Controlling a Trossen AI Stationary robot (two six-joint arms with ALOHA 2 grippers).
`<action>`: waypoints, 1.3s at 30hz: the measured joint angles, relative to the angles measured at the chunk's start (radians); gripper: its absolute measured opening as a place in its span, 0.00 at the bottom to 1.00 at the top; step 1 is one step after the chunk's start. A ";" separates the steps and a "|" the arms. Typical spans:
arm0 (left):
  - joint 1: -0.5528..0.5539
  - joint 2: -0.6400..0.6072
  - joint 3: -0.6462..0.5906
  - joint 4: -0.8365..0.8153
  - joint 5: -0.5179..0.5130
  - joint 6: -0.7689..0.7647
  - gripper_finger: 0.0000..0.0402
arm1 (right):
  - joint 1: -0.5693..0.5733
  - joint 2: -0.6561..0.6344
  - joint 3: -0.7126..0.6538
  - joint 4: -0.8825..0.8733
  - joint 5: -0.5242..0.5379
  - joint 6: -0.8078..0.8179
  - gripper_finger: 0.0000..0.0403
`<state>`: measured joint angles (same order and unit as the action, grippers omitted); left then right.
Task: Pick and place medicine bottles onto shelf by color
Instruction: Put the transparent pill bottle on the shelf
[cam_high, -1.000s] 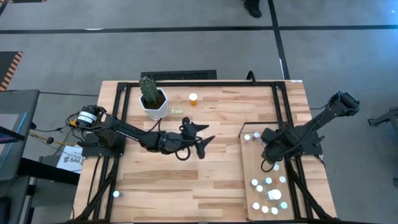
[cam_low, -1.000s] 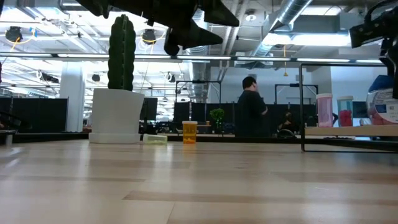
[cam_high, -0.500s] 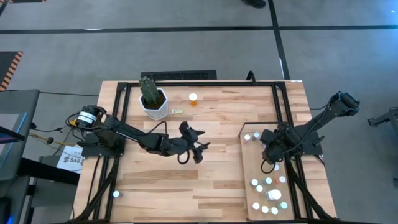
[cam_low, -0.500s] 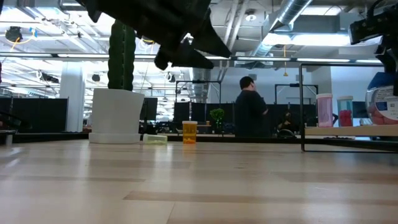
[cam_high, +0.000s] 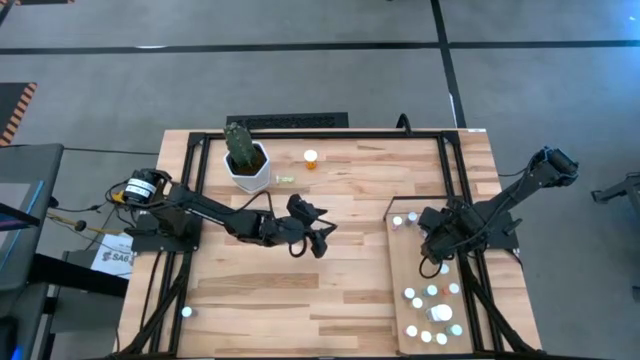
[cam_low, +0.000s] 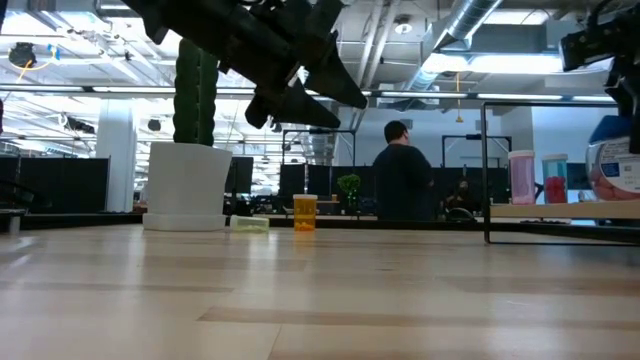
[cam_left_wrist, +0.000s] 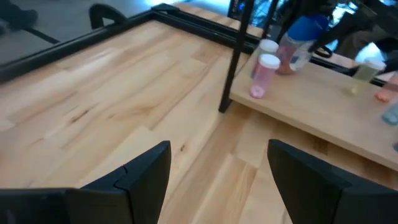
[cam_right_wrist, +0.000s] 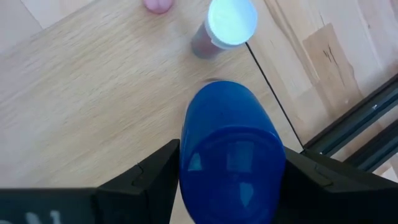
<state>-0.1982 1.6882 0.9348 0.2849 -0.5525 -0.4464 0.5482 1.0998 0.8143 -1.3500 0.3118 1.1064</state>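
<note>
Your left gripper (cam_high: 318, 236) sits mid-frame in the high view, over bare tabletop (cam_high: 340, 290), just left of center. In the left wrist view both fingers (cam_left_wrist: 147, 169) are spread wide with only planks between them, so it's open and carrying nothing. In the low view it hangs upper left (cam_low: 310, 95), clear of the surface.

Your right gripper (cam_high: 437, 240) is over the shelf (cam_high: 400, 265), right of center in the high view. The right wrist view shows its fingers (cam_right_wrist: 152, 171) clamped on either side of a blue bottle (cam_right_wrist: 231, 142), which fills the lower middle of that frame. So it's closed on that bottle, above the pale panel. A white-capped pink bottle (cam_right_wrist: 225, 28) stands on the shelf just beyond it, at top center of that frame.

Where the rest of your bottles are:
- Orange bottle (cam_high: 311, 159), upper center of the high view, standing on the tabletop right of the cactus pot (cam_high: 247, 165). Same one shows mid-frame in the low view (cam_low: 305, 212).
- Yellow-green vial (cam_high: 285, 179) lying flat between the pot and the orange bottle, slightly nearer the frame's bottom.
- Cluster of white-capped bottles (cam_high: 432, 312) at lower right, on the shelf's near end.
- Two more caps (cam_high: 404, 219) at the shelf's upper end.
- One lone bottle (cam_high: 186, 312) at lower left, by the table edge.

A person (cam_low: 402, 175) stands in the room behind, center of the low view.
</note>
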 joint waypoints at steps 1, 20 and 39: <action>0.000 0.000 0.000 -0.004 0.005 0.000 0.63 | 0.000 0.000 0.000 0.000 0.001 0.003 0.58; 0.000 0.000 0.000 -0.013 0.024 0.000 0.63 | 0.022 -0.030 0.001 -0.028 0.023 0.150 0.58; 0.000 -0.002 0.000 -0.035 0.024 0.000 0.63 | 0.042 0.048 0.000 -0.022 0.037 0.285 0.58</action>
<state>-0.1986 1.6867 0.9352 0.2501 -0.5290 -0.4461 0.5903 1.1481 0.8139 -1.3725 0.3488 1.3913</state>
